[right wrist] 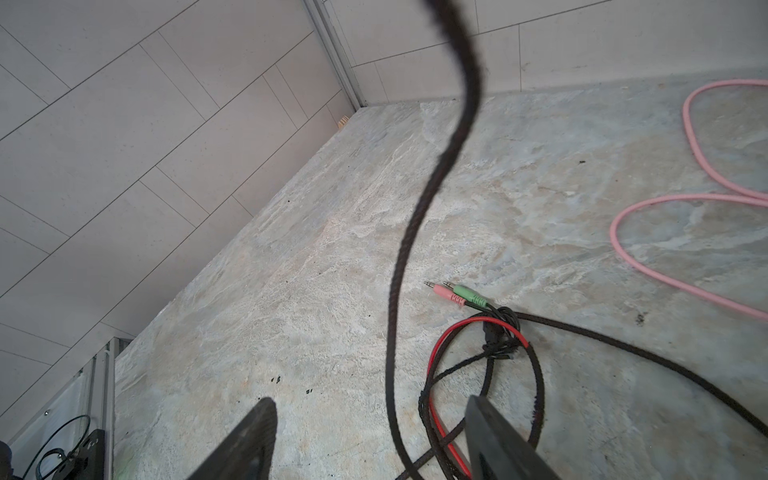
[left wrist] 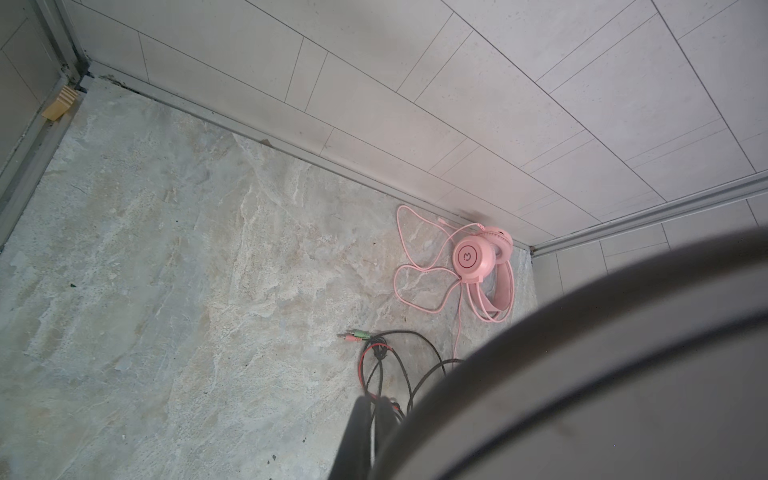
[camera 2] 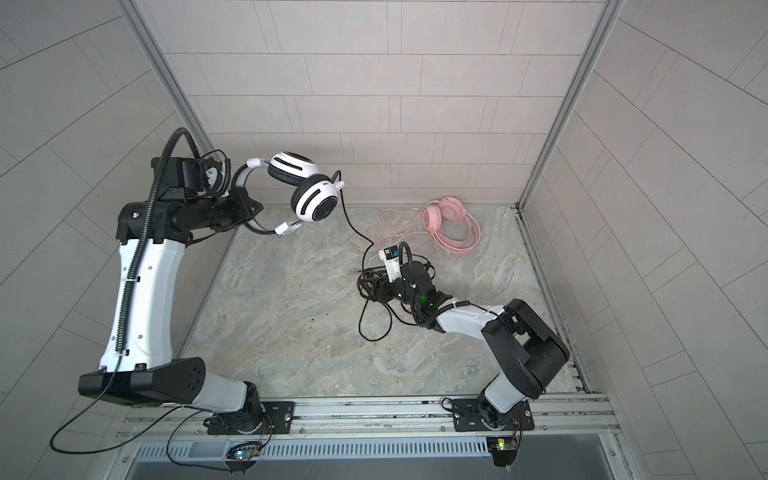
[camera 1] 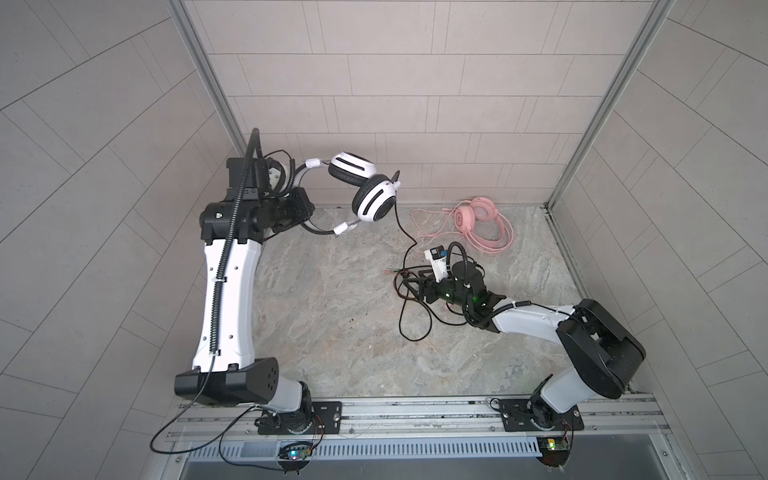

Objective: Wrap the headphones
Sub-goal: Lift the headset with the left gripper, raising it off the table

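Note:
The white-and-black headphones [camera 1: 372, 199] [camera 2: 313, 201] hang in the air at the back left. My left gripper [camera 1: 308, 218] [camera 2: 250, 212] [left wrist: 372, 401] is shut on their headband [left wrist: 602, 374]. Their black cable [camera 1: 398, 224] [right wrist: 415, 216] drops to a tangle with pink and green plugs [right wrist: 457, 293] on the table. My right gripper [camera 1: 409, 286] [camera 2: 365, 287] [right wrist: 370, 401] is low over that tangle and open, with the hanging cable running between its fingers, untouched. The pink headphones [camera 1: 478, 220] [camera 2: 444, 218] [left wrist: 478, 259] lie at the back right with their pink cable [right wrist: 665, 270] loose.
Tiled walls close in the stone table [camera 1: 332, 332] on three sides. A small wooden wedge [left wrist: 62, 104] sits in the back left corner. A metal rail [camera 1: 415, 411] carrying both arm bases runs along the front edge.

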You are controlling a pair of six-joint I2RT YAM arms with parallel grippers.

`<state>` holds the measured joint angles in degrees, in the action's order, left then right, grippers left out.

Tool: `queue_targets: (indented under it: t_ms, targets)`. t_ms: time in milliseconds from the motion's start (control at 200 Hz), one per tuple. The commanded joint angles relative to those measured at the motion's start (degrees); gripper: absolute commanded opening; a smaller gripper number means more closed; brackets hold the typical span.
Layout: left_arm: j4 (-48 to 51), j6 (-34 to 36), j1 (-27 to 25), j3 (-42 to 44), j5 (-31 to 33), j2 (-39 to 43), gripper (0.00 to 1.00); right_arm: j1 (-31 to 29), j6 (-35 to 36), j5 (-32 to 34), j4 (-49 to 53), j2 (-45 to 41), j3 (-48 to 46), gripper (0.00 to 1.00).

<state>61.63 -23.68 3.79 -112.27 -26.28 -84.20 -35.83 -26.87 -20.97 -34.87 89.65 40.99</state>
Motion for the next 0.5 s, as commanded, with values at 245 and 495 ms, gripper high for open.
queue_targets:
  t_ms: [245,495]
  targets:
    - [-0.3,-3.0,0.6,-3.2,-4.7,1.3,0.0,-0.4,-1.3,-5.6,-0.7,8.5,5.4,0.68]
    - [-3.0,-6.0,2.4,-4.4,-6.0,0.2,0.0,-1.1,-2.0,-7.3,-0.9,10.6,6.8,0.53]
